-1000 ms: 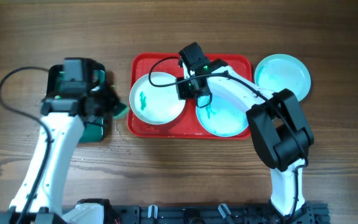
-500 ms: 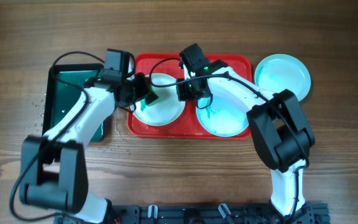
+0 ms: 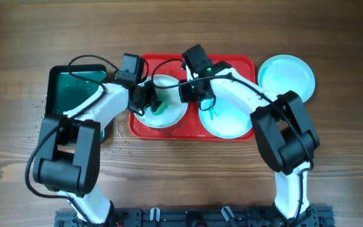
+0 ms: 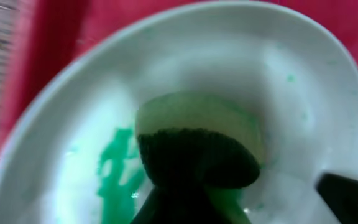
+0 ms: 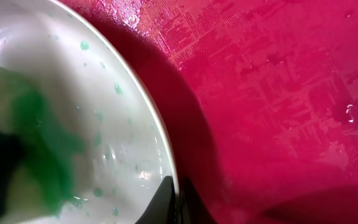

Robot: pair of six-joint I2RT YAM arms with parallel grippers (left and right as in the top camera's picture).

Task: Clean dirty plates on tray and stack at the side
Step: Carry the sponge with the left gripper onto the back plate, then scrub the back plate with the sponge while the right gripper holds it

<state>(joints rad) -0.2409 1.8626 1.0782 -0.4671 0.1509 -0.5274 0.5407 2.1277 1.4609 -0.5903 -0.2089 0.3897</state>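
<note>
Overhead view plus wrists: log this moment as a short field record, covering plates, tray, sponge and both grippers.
white plate: on the left half of the red tray, green smear inside
second plate: aqua, smeared, on the tray's right half
third plate: aqua, on the table right of the tray
sponge: pressed on the white plate
left gripper: shut on the sponge
right gripper: appears to pinch the white plate's right rim
green tray: on the table, left of the red tray
</note>
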